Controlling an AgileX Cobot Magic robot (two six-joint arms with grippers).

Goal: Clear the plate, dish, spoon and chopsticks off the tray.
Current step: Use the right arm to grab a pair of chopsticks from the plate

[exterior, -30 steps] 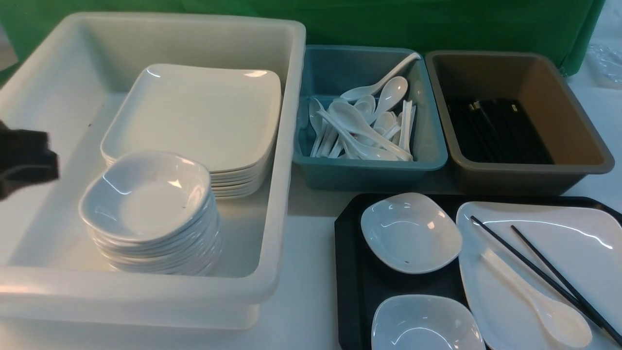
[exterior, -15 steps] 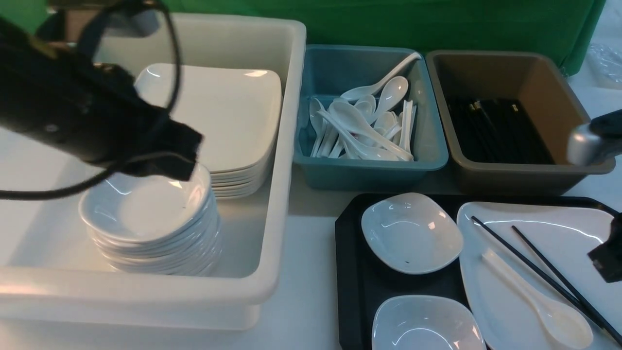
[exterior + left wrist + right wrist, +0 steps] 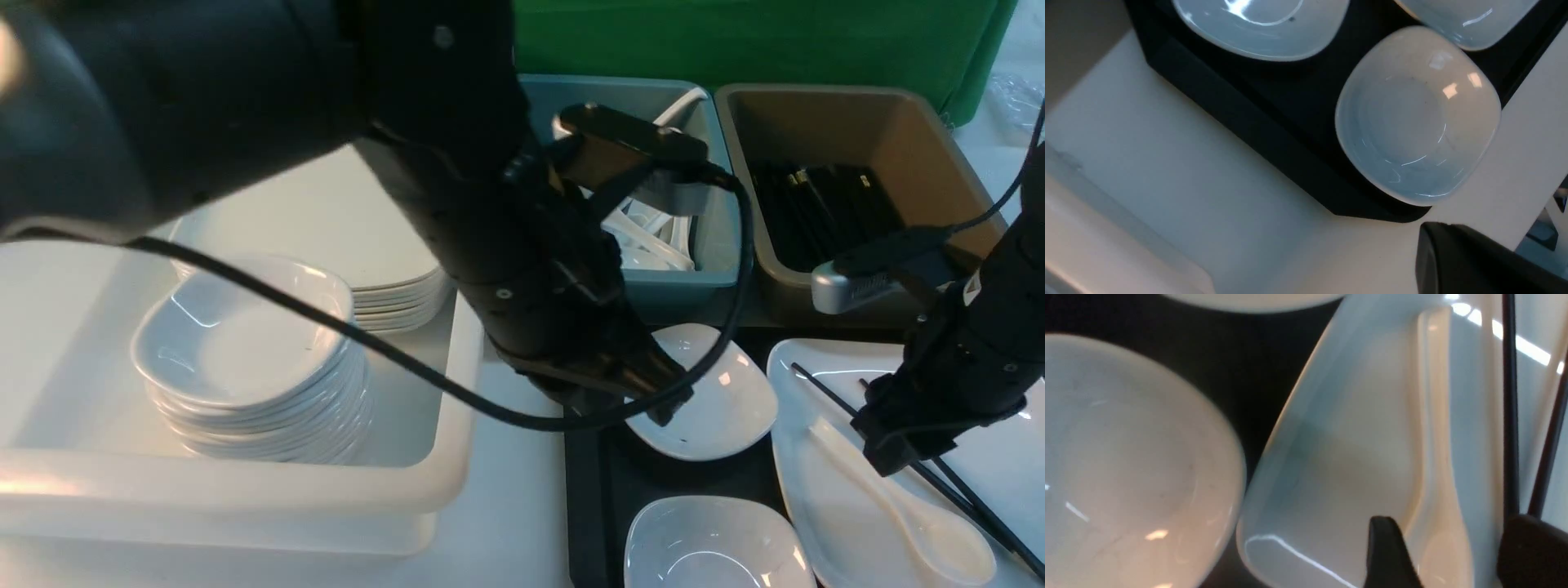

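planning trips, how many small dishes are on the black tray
2. One far dish at the tray's far left, partly behind the left arm; one near dish closer to the robot. Arms might hide more.

Black tray (image 3: 588, 490); glossy white plate (image 3: 824, 523), spoon (image 3: 951, 545), dishes (image 3: 710, 547); black chopsticks (image 3: 820, 389). White tub (image 3: 457, 425), teal bin (image 3: 718, 220), brown tub (image 3: 914, 131). Green backdrop (image 3: 735, 41). Black arms (image 3: 245, 98).

Bulky matte black left arm (image 3: 506, 269), slimmer matte black right arm (image 3: 971, 351).
The left arm shows small pale round screw heads (image 3: 504, 293), a looping black cable (image 3: 408, 371) and a black-and-tan wrist bracket (image 3: 629, 135). The right arm bears a silver-grey camera block (image 3: 853, 287).
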